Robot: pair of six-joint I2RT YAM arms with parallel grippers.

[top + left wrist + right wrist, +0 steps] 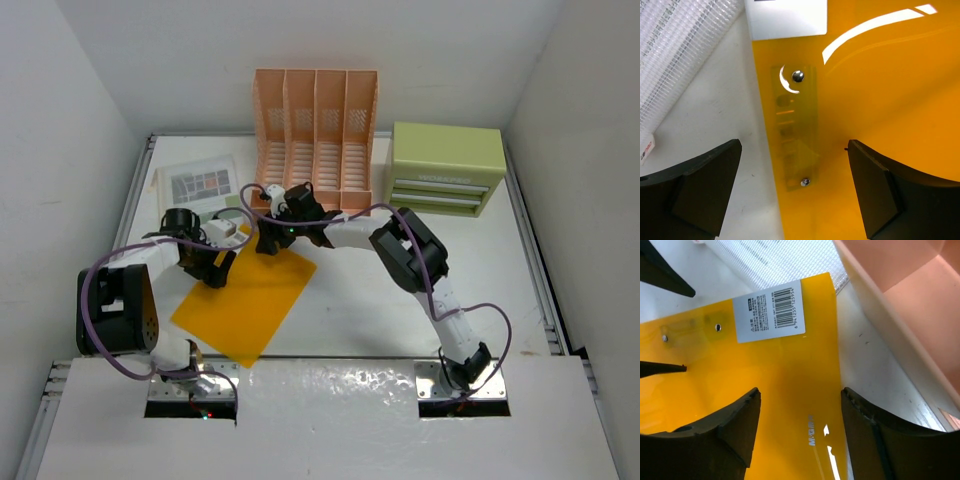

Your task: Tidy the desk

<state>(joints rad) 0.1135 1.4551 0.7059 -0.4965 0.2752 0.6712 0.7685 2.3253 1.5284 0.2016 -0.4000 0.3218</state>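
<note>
Where the flat white desk (400, 320) sits walled in white, a clear mesh pouch (195, 183) lies at its back L corner. L gripper (795, 150), jaws wide, straddles the L edge of a glossy orange plastic folder (250, 300) lying flat mid-desk. R gripper (800, 395) hovers w/ jaws apart over the folder's barcode end, gripping nothing. Peach slotted file rack (315, 130) & green drawer box (447, 165) stand at the back.

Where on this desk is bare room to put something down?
Free: right side of the desk, bordered by green drawer box, right arm and rail; also between orange folder and right arm. Crowded: before the peach file rack, where left gripper and right gripper hover.
</note>
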